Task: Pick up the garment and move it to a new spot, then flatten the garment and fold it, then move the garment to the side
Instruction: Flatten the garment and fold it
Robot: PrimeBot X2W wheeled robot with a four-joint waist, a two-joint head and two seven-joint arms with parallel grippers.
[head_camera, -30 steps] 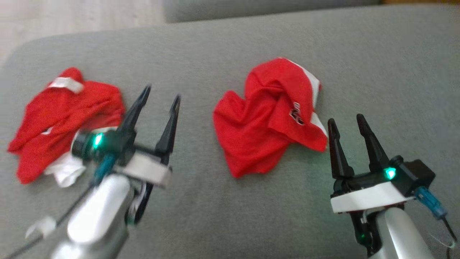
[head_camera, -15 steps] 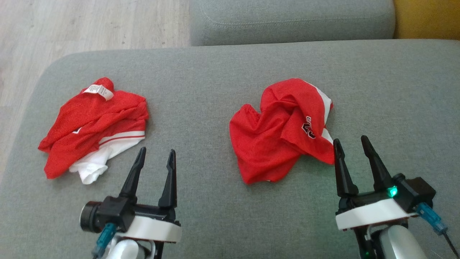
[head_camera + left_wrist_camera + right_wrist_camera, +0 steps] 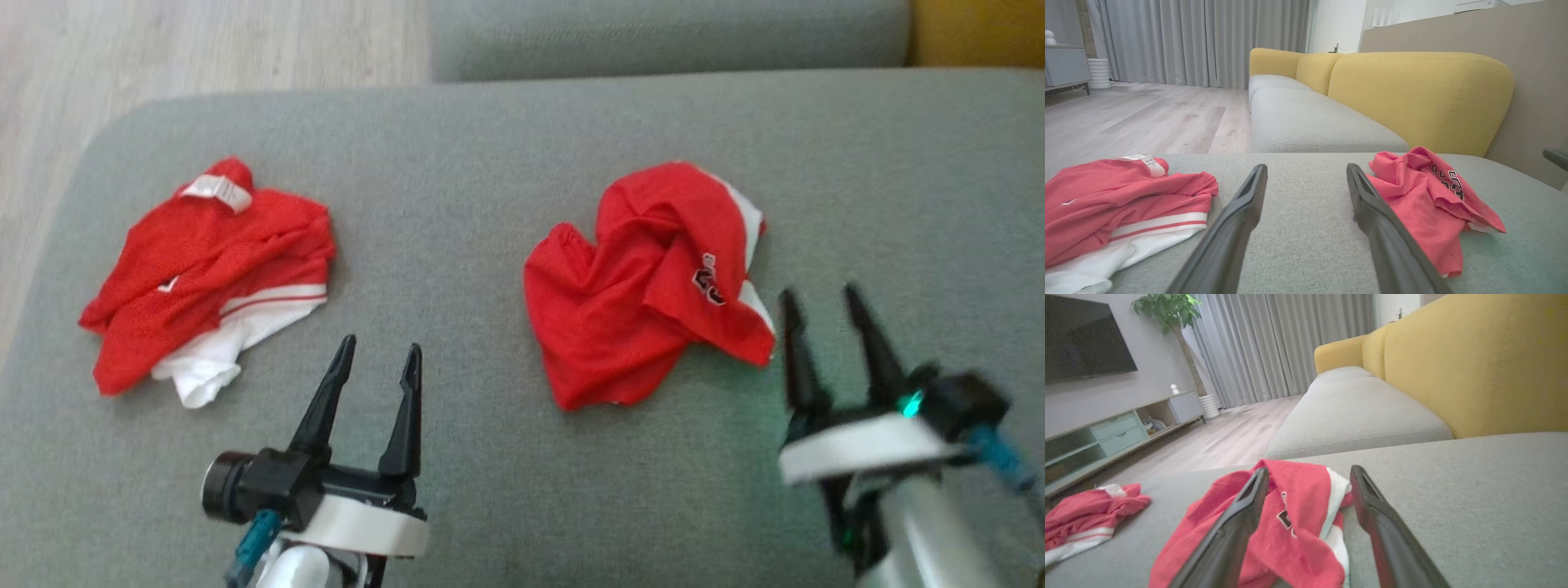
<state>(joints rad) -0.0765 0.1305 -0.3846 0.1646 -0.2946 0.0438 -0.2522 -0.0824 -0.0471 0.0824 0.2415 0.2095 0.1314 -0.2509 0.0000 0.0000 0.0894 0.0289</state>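
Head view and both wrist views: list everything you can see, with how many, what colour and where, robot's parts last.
left garment: one, red and white, crumpled on the seat's left part
right garment: one, red and white, crumpled near the seat's middle
seat: one, grey, under both garments
second seat: one, grey, beyond the first
backrest: yellow, behind the seats
floor: pale wood, left of the seats
curtains: grey, far wall
television: one, dark, on the wall
cabinet: one, grey-green, below the television
plant: one, green, beside the curtains
left end effector: dark, open, between the garments
right end effector: dark, open, beside the right garment
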